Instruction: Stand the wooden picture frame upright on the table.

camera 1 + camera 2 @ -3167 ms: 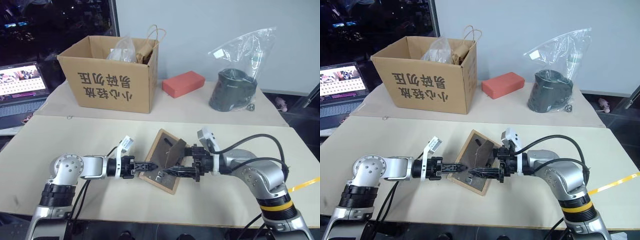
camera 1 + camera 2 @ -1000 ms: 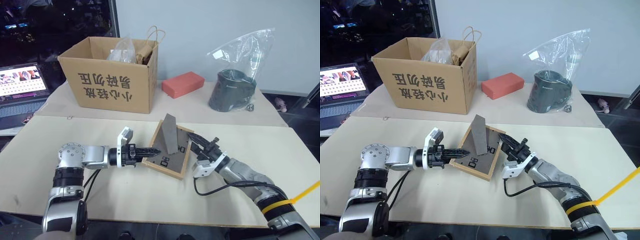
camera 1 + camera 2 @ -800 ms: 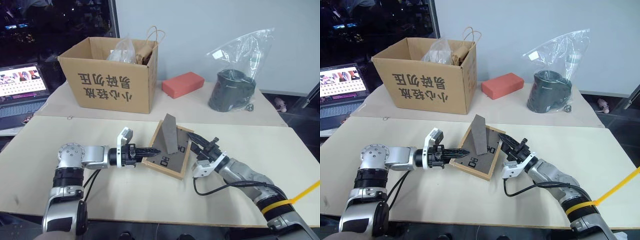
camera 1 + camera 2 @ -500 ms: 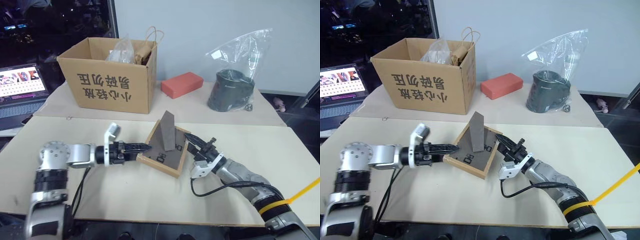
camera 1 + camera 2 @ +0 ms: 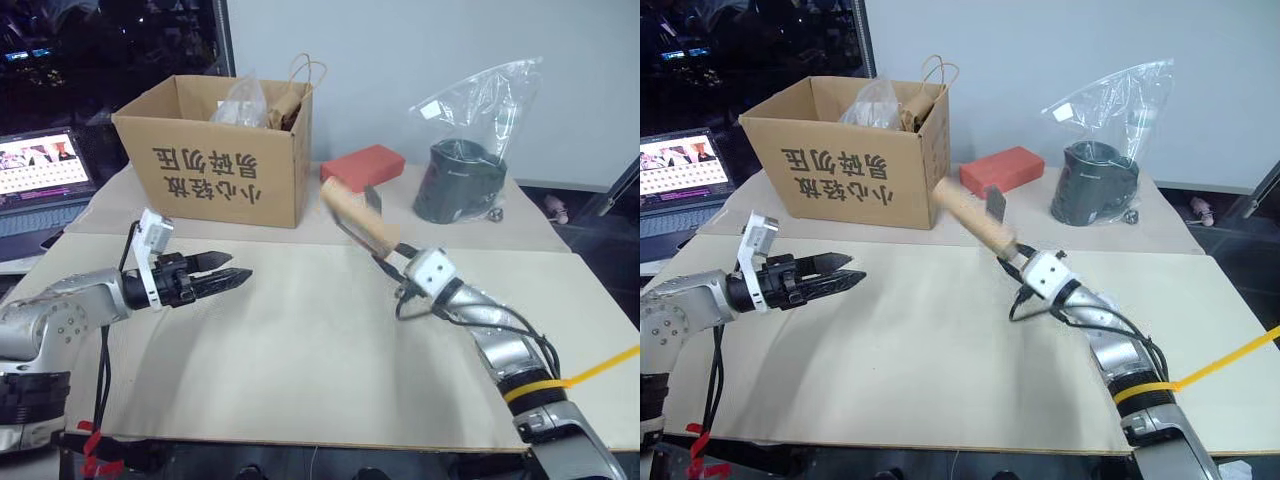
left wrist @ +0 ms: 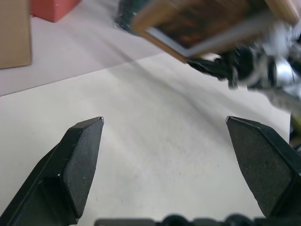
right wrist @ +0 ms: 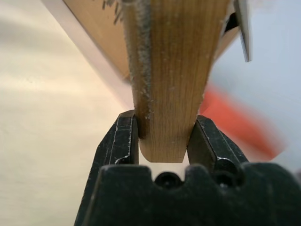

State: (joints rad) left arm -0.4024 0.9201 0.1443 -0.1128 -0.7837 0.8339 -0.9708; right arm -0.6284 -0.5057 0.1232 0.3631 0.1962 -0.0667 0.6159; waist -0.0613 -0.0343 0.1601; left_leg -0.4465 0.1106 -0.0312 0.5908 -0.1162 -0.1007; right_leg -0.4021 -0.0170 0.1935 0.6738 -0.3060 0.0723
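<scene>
Right gripper (image 7: 162,141) around blurred wooden picture frame (image 5: 357,218)

A robot lab or test room is suggested, probably set up in an office space. A plain beige worktop (image 5: 300,340) is placed before a bare grey wall. An open laptop (image 5: 45,180) with a lit screen is seen at the left edge. A cardboard box (image 5: 215,150) printed with Chinese characters, a red block (image 5: 362,166) and a dark object in a clear plastic bag (image 5: 470,170) are set along the back. A dark window (image 5: 110,45) with reflections is seen behind, blurred.
</scene>
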